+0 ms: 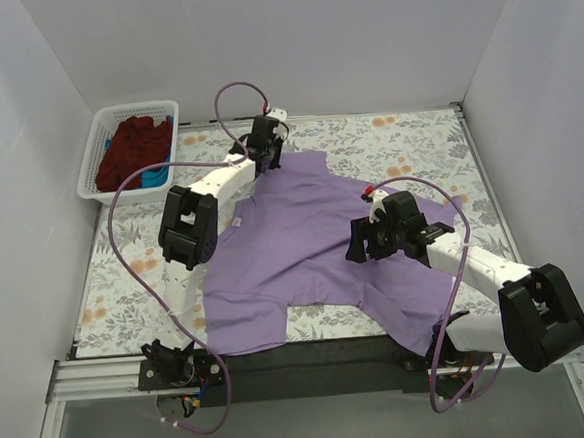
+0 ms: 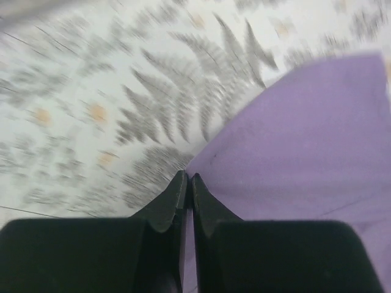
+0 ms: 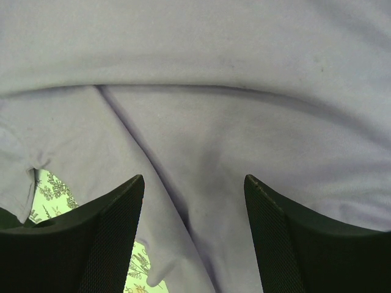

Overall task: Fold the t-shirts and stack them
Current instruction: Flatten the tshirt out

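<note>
The lavender t-shirt (image 1: 304, 240) lies spread and creased across the middle of the floral table. My left gripper (image 1: 266, 161) is at the shirt's far edge and is shut on a corner of it. In the left wrist view (image 2: 188, 178) a strip of the purple cloth (image 2: 305, 134) shows between the closed fingers. My right gripper (image 1: 357, 246) hovers over the shirt's right half and is open. Its fingers (image 3: 110, 220) straddle a fold in the shirt (image 3: 214, 73) without holding it. A maroon t-shirt (image 1: 132, 150) and a blue t-shirt (image 1: 155, 175) lie in the basket.
The white lattice basket (image 1: 94, 158) stands at the far left corner. The floral tablecloth (image 1: 407, 136) shows around the shirt, also in the left wrist view (image 2: 122, 91). White walls close in the left, back and right sides. The shirt's hem hangs over the near table edge.
</note>
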